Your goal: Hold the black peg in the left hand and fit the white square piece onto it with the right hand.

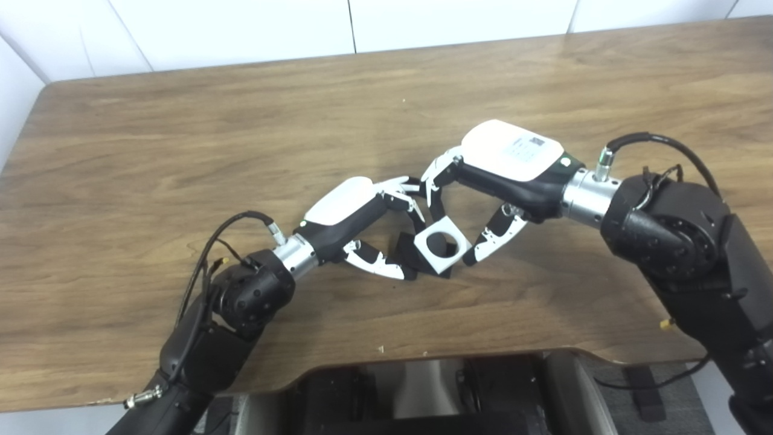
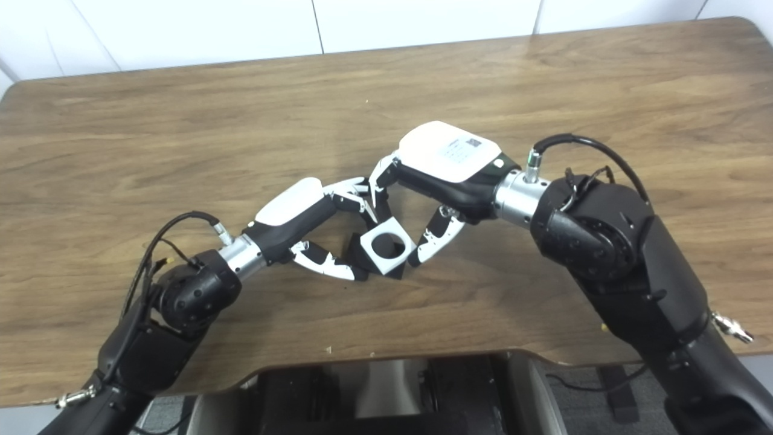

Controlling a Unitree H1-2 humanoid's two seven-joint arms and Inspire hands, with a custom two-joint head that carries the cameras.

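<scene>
1. The left hand point(image 1: 362, 226) was closed round the black plastic peg point(image 1: 406, 249), bracing it low over the brown wooden table point(image 1: 181, 151), probably to steady it.
2. The right hand point(image 1: 483, 193) pinched the white square piece with a round hole point(image 1: 442, 243) between fingers and thumb, hole apparently over the peg.

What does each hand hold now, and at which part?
The left hand grips the black peg at its left side. The right hand pinches the white square piece by its opposite edges, over the peg.
</scene>
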